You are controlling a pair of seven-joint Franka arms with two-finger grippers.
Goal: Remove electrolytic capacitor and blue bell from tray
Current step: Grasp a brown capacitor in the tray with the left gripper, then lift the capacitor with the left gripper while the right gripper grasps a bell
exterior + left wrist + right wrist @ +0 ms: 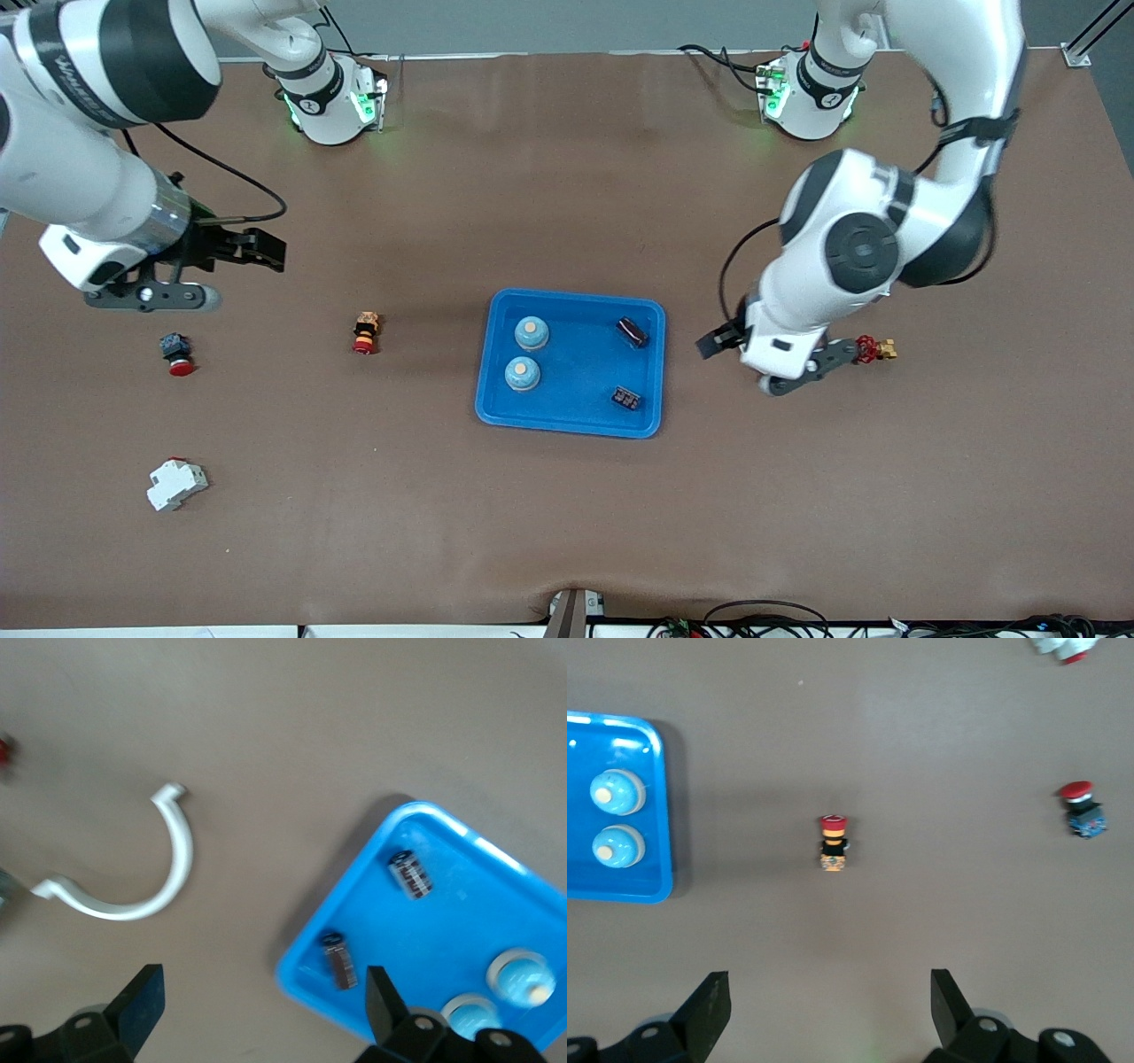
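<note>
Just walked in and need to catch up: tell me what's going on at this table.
Nothing is held yet. The blue tray still holds two blue bells and two dark capacitors. The left gripper hovers open over the table beside the tray's edge at the left arm's end; the right gripper hovers open over the table toward the right arm's end, near a red-capped button.

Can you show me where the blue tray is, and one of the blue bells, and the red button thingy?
Tray (574, 424), front view, its rim.
Blue bell (532, 332), front view, its dome.
Red button (180, 367), front view, red cap.
</note>
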